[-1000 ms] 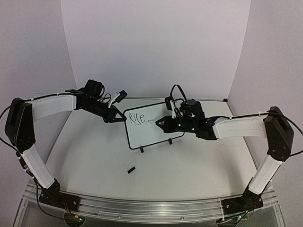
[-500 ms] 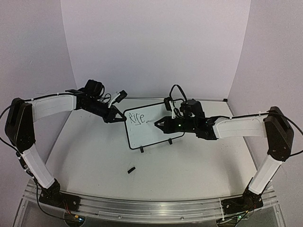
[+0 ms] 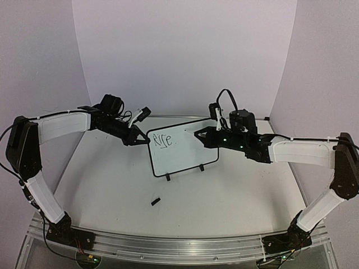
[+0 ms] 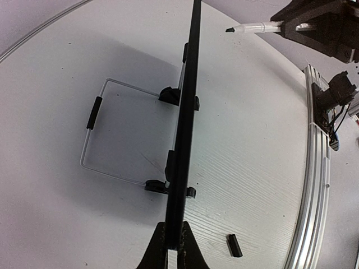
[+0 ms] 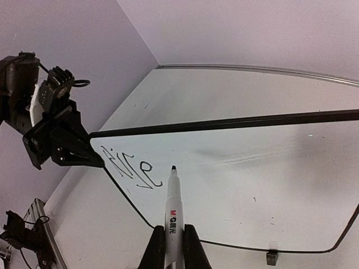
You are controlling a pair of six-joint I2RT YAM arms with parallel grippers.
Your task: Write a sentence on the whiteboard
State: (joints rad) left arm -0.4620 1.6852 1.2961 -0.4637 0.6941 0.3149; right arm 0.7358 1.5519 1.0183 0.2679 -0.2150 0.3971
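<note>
The whiteboard [image 3: 185, 156] stands tilted on the table on two black feet. One word of the sentence [image 3: 162, 140] is on its upper left, roughly "Rise"; it also shows in the right wrist view [image 5: 132, 171]. My left gripper [image 3: 143, 139] is shut on the board's upper left corner; the left wrist view shows the board edge-on [image 4: 188, 112] between my left gripper's [image 4: 173, 252] jaws. My right gripper [image 3: 197, 134] is shut on a white marker [image 5: 173, 207], uncapped. The marker [image 4: 255, 26] tip is held off the board face, to the right of the word.
A small black marker cap [image 3: 155, 200] lies on the table in front of the board, also in the left wrist view [image 4: 234, 245]. A wire stand [image 4: 92, 115] props the board from behind. The metal rail [image 3: 179, 246] runs along the near edge.
My right gripper has pulled back, up and to the right, taking the marker tip off the board. The left gripper and the board have not moved.
</note>
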